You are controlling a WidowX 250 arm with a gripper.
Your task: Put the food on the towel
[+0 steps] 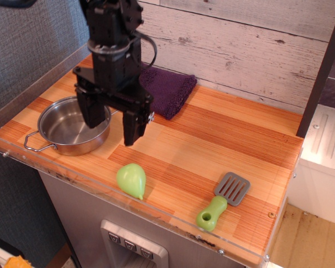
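The food, a light-green pear-like fruit (pixel 132 180), lies on the wooden counter near the front edge. The dark purple towel (pixel 168 90) lies at the back by the wall, partly hidden by my arm. My black gripper (pixel 110 124) hangs open and empty above the counter, over the right rim of the steel pot, between the towel and the fruit. Its left finger (pixel 93 113) is over the pot and its right finger (pixel 133 126) is over bare wood. The fruit is in front of the gripper and apart from it.
A steel pot (pixel 57 144) with two handles stands at the left. A green-handled spatula (pixel 223 200) with a grey slotted head lies front right. A clear acrylic rim (pixel 173 223) edges the counter's front. A white plank wall stands behind.
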